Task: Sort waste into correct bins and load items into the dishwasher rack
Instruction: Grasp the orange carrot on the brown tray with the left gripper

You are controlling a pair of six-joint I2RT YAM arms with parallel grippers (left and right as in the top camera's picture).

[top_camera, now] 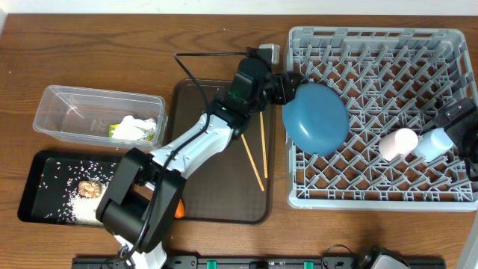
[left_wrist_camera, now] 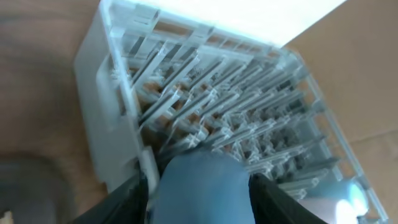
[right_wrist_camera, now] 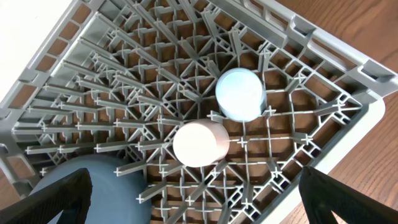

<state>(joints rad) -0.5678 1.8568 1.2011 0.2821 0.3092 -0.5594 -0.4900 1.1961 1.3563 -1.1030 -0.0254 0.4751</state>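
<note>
- Blue plate: let go, between the parted fingers of the left gripper, tilted just inside the dishwasher rack, by its left wall.
- Judged best: stand it edge-down between the rack's pegs before pulling the arm back.

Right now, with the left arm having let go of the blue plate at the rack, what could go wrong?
The left gripper no longer pinches the blue plate, so it may slip or tilt. Its edge could catch on pegs of the rack instead of slotting between them. Pulling back, the arm might sweep the chopsticks on the brown tray.
</note>
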